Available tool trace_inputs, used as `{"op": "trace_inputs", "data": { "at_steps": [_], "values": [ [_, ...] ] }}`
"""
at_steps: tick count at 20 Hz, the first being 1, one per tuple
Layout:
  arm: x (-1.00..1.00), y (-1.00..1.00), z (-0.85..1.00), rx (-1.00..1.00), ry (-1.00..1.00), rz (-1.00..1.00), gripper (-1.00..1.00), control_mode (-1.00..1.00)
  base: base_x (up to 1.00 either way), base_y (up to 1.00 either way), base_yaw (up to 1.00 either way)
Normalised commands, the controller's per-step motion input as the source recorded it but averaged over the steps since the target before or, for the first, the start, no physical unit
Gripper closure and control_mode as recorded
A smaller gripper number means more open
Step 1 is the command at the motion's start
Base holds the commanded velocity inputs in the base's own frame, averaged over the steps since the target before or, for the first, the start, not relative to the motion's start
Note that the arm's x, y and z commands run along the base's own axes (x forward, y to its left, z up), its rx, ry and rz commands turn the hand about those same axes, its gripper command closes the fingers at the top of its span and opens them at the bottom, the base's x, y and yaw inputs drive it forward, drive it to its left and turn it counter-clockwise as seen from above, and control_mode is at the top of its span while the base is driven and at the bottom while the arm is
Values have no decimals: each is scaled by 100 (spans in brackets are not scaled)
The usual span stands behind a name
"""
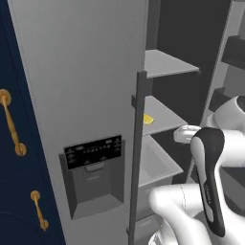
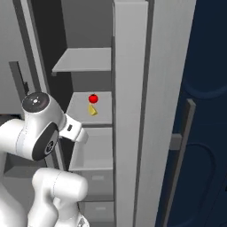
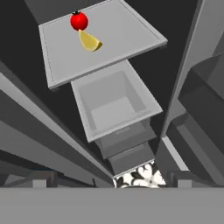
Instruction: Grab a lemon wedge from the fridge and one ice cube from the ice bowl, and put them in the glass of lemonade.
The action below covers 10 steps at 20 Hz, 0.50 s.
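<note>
The grey fridge [image 1: 81, 72] stands with its right door swung open. On its middle shelf [image 3: 122, 30] lies the yellow lemon wedge [image 3: 89, 41], also seen as the lemon wedge [image 1: 148, 119] and the lemon wedge [image 2: 91, 110]. My gripper [image 3: 111, 181] is open and holds nothing. It hovers in the fridge opening, in front of and above that shelf, well short of the wedge. The white hand carrying the gripper [image 1: 184, 134] reaches in from the right; from the other side, the gripper [image 2: 75, 130] points into the fridge. The ice bowl, ice cube and glass of lemonade are out of view.
A small red tomato [image 3: 79, 20] rests just behind the wedge on the same shelf. Below the shelf is an open grey bin [image 3: 113, 105], with drawers under it. Another shelf [image 1: 167, 62] sits above. Navy cabinets with gold handles [image 1: 12, 124] flank the fridge.
</note>
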Motion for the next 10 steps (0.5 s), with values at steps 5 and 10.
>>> {"op": "trace_inputs", "data": {
  "at_steps": [5, 10],
  "values": [
    [0, 0, 0, 0, 0, 0, -100, 100, 8, -31, 29],
    [0, 0, 0, 0, 0, 0, -100, 100, 10, -53, 31]
  ]
}}
